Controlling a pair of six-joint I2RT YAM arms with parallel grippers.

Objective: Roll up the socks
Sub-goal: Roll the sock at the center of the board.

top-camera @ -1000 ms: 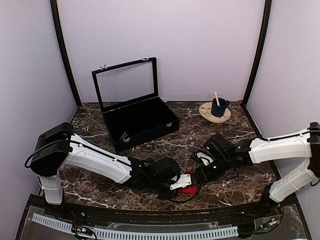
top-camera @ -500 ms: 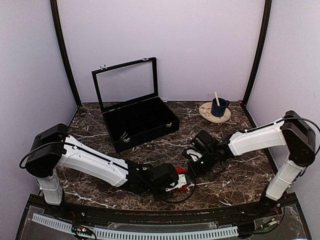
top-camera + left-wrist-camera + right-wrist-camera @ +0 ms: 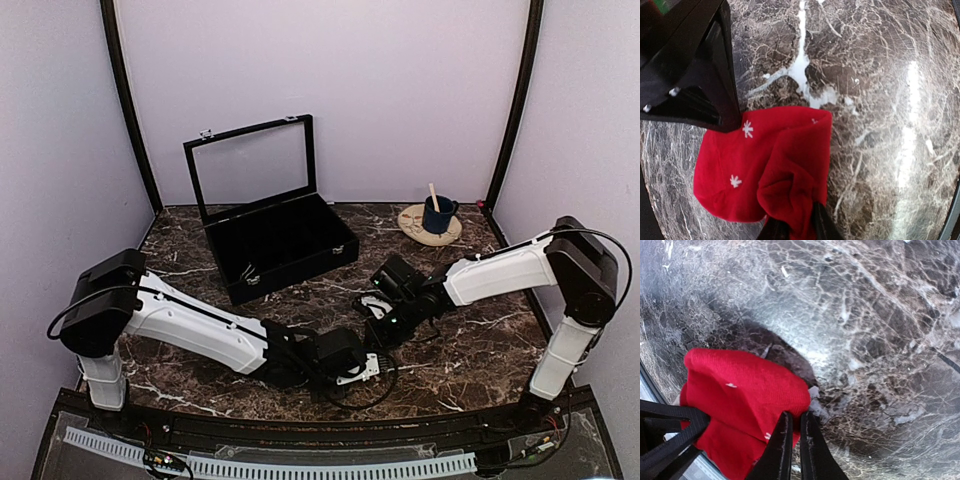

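While red socks (image 3: 740,170) rest on it, dark veined marble table (image 3: 480,350), lilac walls (image 3: 400,100)

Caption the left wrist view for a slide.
Red fabric sock with white snowflake marks lies bunched on the dark marble table, one fold between the left tool's opening fingers.
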